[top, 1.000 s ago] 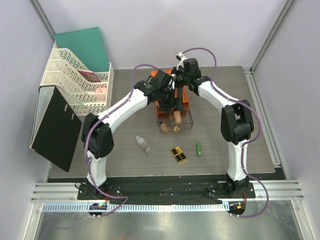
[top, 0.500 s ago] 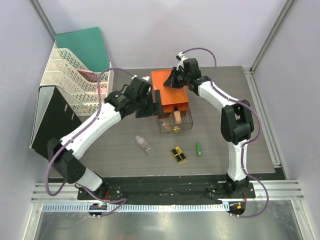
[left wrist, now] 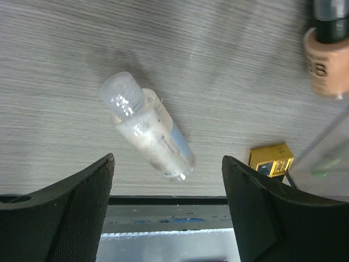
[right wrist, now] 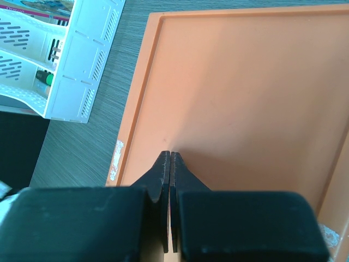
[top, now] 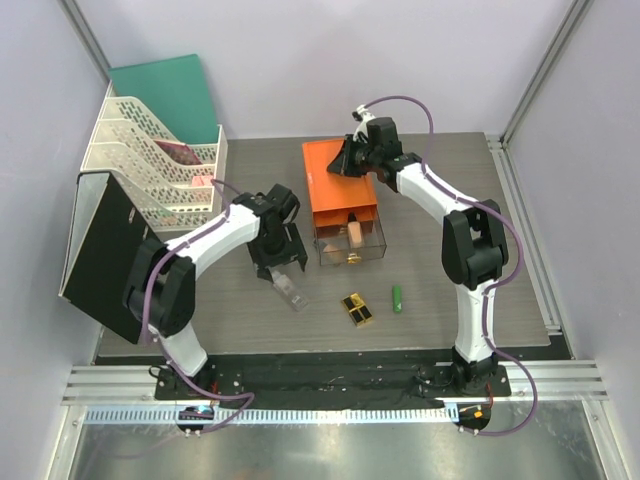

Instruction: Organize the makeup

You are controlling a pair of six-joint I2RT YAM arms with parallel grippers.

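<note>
The clear bottle (left wrist: pixel 147 131) lies flat under the left hand (top: pixel 282 268) (fingers spread wide).

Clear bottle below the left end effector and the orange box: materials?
Clear bottle: likely transparent glossy plastic; glints on cap, see-through body. Orange box: probably matte plastic; flat uniform colour, moulded raised rim, scuffed edge.

Two white robot arms with black joints, seen from above, both reaching out from their bases.
The left arm (top: pixel 205 235) folds sharply at the elbow. Its left gripper (top: pixel 280 262) points straight down, with its two black fingers (left wrist: pixel 71 207) spread wide apart. The right arm (top: pixel 425 190) stretches far ahead and curves inward. Its right gripper (top: pixel 345 163) tilts down to the left, with its fingers (right wrist: pixel 161 174) pressed flat together and no gap between them.
</note>
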